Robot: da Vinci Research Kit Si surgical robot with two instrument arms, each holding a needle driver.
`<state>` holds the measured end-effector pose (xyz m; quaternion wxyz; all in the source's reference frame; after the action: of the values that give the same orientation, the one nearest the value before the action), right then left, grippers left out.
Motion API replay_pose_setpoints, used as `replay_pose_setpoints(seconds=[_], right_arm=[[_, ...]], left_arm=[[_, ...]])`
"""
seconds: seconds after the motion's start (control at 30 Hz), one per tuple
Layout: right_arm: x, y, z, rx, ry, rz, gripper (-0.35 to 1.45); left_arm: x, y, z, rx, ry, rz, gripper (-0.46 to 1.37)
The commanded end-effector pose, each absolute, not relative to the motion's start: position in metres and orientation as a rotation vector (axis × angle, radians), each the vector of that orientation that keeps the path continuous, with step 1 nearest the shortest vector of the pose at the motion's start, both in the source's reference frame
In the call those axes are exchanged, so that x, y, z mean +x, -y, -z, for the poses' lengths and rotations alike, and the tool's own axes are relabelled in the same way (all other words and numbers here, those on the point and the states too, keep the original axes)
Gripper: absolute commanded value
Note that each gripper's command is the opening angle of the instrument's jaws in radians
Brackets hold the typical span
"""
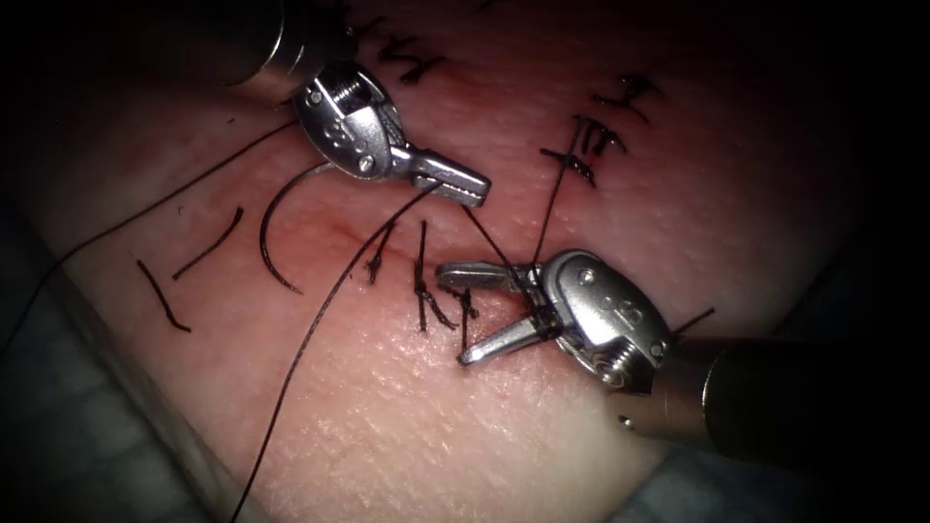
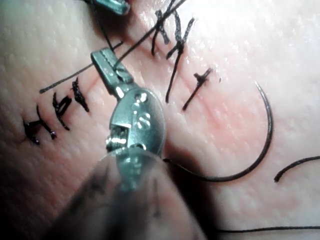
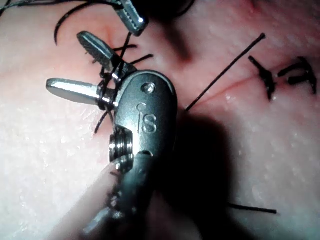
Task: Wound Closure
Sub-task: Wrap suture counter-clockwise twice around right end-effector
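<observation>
My left tool comes in from the upper left with its jaws shut on the thread, which trails down towards the lower left. My right tool stands open over the stitched cut, holding nothing between its jaws. Thread is looped around both its jaws near the hinge. The curved needle lies free on the tissue left of the cut, held by neither tool and not in the tissue. It is also in the left wrist view, needle, beside the left tool.
Tied stitches sit further along the cut at the upper right. Two cut ends of thread lie on the tissue at the far left. The tissue's edge drops off at the lower left.
</observation>
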<state>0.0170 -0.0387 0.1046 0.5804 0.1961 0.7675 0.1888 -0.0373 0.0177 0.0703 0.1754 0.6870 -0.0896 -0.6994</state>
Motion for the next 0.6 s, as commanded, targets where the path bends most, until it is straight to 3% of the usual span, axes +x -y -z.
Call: replay_pose_setpoints(seconds=[0.03,0.27,0.6], right_arm=[[0.0172,0.0386,-0.1044,0.453,-1.801,-0.454,0.93],[0.0152,0.0364,-0.1051,0.373,-1.850,-0.683,0.88],[0.0151,0.0367,-0.1067,0.319,-1.737,-0.943,0.79]], left_arm=[[-0.0373,-0.0176,-0.0703,1.943,0.246,1.982,-0.35],[-0.0372,-0.0155,-0.0696,1.942,0.241,1.978,-0.35],[-0.0379,-0.0108,-0.0679,1.940,0.232,1.976,-0.35]])
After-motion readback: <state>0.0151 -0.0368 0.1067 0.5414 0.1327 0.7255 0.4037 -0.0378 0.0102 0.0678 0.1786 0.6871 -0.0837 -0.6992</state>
